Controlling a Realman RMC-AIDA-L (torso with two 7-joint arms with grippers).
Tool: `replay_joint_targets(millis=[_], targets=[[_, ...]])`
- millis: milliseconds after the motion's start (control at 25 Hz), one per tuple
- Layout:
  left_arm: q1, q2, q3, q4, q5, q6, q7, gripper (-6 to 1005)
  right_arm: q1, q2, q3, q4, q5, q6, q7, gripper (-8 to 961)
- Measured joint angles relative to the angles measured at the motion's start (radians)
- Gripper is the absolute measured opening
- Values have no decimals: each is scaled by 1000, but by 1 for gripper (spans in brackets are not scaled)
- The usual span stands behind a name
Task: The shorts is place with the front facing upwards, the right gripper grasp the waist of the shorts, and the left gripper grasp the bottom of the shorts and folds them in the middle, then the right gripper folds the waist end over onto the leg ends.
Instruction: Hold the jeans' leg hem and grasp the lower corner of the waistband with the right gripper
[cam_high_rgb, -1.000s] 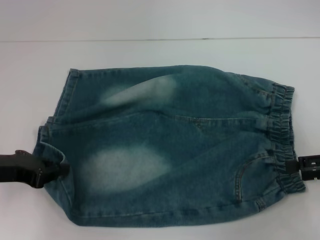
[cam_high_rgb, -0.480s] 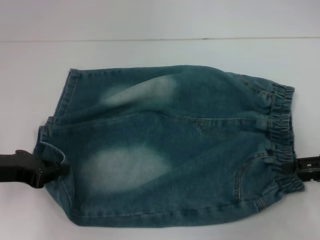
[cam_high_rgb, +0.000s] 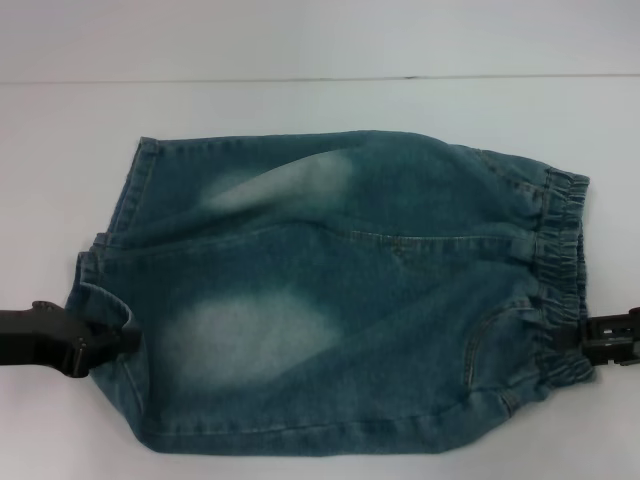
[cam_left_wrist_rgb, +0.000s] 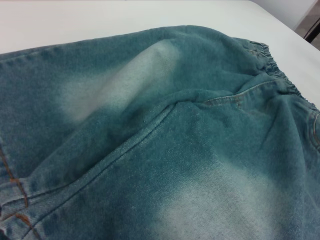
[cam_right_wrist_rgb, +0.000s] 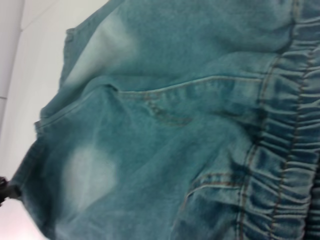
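Lying flat on the white table (cam_high_rgb: 300, 100), the blue-green faded denim shorts (cam_high_rgb: 340, 300) are spreading between my claws: my left gripper (cam_high_rgb: 120, 338) is pinching the straight leg hem (cam_high_rgb: 100, 300) at nine o'clock, my right gripper (cam_high_rgb: 585, 343) open at the puckered elastic waistband (cam_high_rgb: 560, 270) at three o'clock.

You're looking down on a plain white table (cam_high_rgb: 320, 105), smooth and matte, lit evenly with only soft shadow. Its far edge runs straight across the head view as a thin dark line, and beyond it you get a pale grey wall (cam_high_rgb: 320, 35), bare and flat. From the left wrist view you catch the table's far corner, with a dim darker strip (cam_left_wrist_rgb: 311, 22) of room behind it
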Motion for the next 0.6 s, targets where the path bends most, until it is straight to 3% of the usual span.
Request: replay_joint_targets(millis=[600], targets=[[-2, 0, 0, 2, 0, 5, 0, 54, -2, -1, 12, 0, 8, -40, 6, 939]])
